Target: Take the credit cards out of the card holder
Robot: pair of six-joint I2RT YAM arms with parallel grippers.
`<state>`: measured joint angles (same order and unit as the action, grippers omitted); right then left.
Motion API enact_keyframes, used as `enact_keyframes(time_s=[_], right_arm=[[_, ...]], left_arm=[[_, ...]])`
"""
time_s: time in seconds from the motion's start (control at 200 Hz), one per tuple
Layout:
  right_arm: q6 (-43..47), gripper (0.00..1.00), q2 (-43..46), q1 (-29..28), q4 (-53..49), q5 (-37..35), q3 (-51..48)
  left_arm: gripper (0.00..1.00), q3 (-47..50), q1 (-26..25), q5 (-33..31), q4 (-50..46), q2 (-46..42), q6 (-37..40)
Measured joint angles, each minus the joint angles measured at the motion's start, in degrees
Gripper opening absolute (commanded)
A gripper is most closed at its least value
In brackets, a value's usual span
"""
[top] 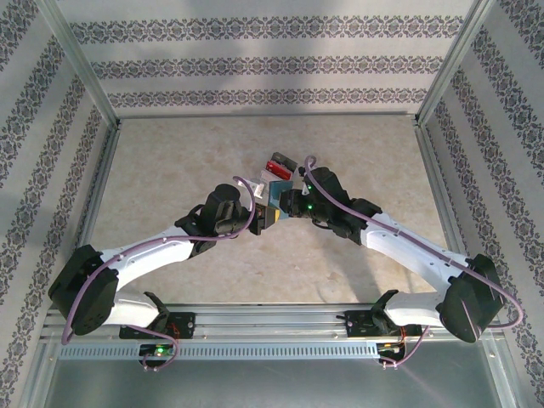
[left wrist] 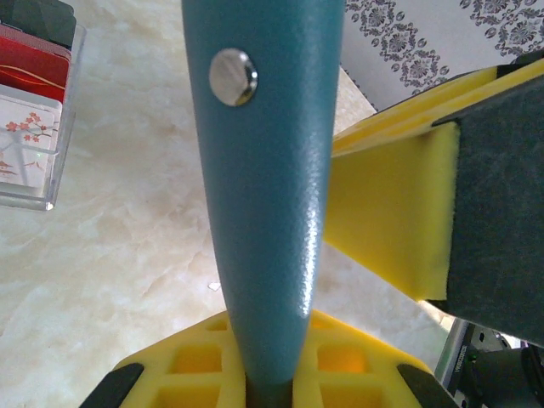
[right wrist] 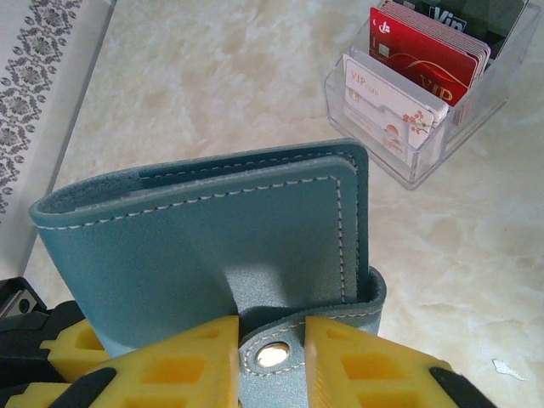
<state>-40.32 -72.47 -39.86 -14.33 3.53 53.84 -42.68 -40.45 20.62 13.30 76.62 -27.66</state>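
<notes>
The teal-blue card holder (right wrist: 212, 238) is folded shut and held upright above the table, between the two arms (top: 277, 190). My left gripper (left wrist: 270, 374) is shut on its lower edge, and the holder's spine with a silver snap (left wrist: 233, 76) rises straight out of the yellow jaws. My right gripper (right wrist: 272, 361) has come in from the other side. Its yellow fingers (right wrist: 178, 365) press against both edges of the closure tab (right wrist: 274, 355), which carries a silver snap. The credit cards inside the holder are hidden.
A clear plastic box (right wrist: 425, 127) with red and white cards stands on the marble-patterned table just beyond the holder (top: 279, 166), and sits at the upper left of the left wrist view (left wrist: 34, 110). Patterned walls enclose the table.
</notes>
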Motion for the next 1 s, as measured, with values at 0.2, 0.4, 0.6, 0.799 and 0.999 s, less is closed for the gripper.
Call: enact_keyframes(time_s=[0.2,0.4,0.6,0.799,0.999], right_arm=[[0.02,0.10,0.00,0.02,0.07,0.17,-0.02],[0.24,0.00,0.33,1.46,-1.38,-0.57,-0.63],[0.90,0.00,0.52,2.73,-3.48,-1.42,-0.92],[2.71,0.27,4.68,6.60,-4.13,-0.63,-3.26],[6.93,0.42,10.23,11.50,-3.19,5.29,-6.32]], left_arm=[[0.00,0.00,-0.02,-0.17,0.00,0.00,0.00],[0.00,0.00,-0.02,-1.27,0.52,-0.59,0.02],[0.00,-0.09,-0.22,-1.66,1.64,-1.49,0.00],[0.00,-0.09,0.02,-1.64,1.18,-2.27,0.26],[0.00,-1.64,1.07,-0.59,-2.43,-4.90,2.97]])
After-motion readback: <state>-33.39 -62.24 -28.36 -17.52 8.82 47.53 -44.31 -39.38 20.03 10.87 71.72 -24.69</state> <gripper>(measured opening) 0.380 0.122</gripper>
